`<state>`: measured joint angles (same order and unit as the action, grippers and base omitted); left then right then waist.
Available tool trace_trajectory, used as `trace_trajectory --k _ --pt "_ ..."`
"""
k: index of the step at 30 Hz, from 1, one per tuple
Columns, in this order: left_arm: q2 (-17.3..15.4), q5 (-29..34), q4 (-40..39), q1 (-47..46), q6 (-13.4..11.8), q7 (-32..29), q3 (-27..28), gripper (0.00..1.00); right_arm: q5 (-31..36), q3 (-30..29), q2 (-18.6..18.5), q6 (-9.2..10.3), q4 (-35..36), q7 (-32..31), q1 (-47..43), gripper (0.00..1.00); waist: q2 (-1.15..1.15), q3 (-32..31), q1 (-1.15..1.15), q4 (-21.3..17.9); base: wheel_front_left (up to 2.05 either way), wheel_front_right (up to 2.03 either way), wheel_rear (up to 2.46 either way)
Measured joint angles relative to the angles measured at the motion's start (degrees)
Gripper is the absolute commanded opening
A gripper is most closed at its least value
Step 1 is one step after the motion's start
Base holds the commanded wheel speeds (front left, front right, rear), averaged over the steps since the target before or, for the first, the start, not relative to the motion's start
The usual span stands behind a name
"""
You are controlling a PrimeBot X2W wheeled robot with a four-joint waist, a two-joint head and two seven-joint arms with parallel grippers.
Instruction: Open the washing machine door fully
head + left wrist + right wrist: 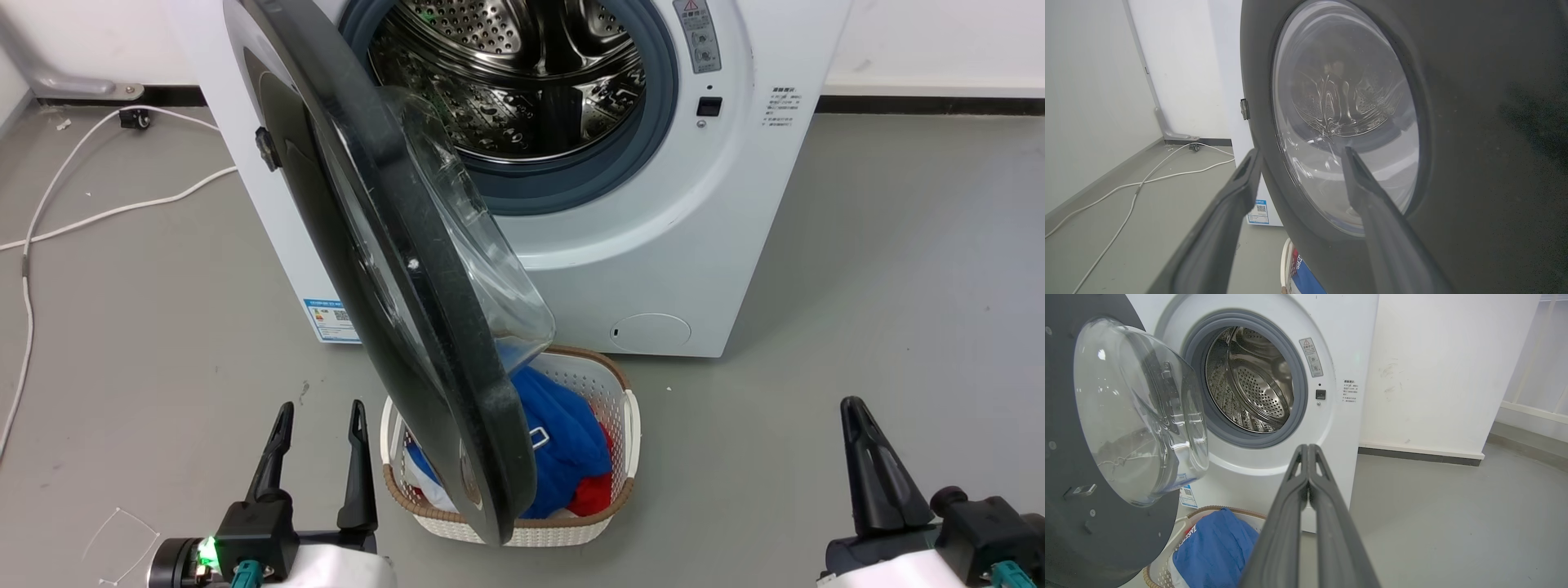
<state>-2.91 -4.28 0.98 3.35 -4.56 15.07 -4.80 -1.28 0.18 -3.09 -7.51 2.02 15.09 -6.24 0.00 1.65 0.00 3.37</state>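
The washing machine (653,245) stands open, its steel drum (522,73) showing. The washing machine door (441,359) hangs swung out toward me, nearly edge-on, with the glass bowl (482,245) facing right. My left gripper (320,408) is open, low and just left of the door's near edge. In the left wrist view the left gripper (1301,152) spans the door's rim, with one finger (1372,204) in front of the door (1474,143); I cannot tell whether it touches. My right gripper (853,404) is shut and empty, far to the right. In the right wrist view the right gripper (1306,448) points at the machine (1339,326), with the door (1069,522) at the left.
A white woven laundry basket (608,408) with blue and red clothes sits on the floor under the door's lower edge, and the basket (1155,571) also shows in the right wrist view. White cables (82,220) trail over the grey floor at the left. A wall runs behind the machine.
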Motion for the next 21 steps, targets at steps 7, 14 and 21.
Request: trace_trajectory --k 7,14,21 --pt "0.00 0.01 0.05 0.07 0.00 0.00 0.22 1.00 -3.67 -1.13 0.10 0.01 0.12 0.00 -0.85 0.30 0.00 -0.31 0.00 0.02 0.00 0.00 0.00" --pt "0.00 0.08 0.16 0.26 0.01 0.00 0.42 1.00 -5.77 -1.18 0.11 0.01 -0.54 -0.01 -0.96 1.00 0.00 -0.45 0.00 0.03 0.00 0.00 0.00" --pt "0.00 0.09 0.23 0.32 0.01 0.00 0.90 1.00 -6.59 -1.30 0.11 0.01 -1.54 -0.01 -1.19 1.00 0.00 -0.43 0.00 -0.02 0.00 0.00 0.00"
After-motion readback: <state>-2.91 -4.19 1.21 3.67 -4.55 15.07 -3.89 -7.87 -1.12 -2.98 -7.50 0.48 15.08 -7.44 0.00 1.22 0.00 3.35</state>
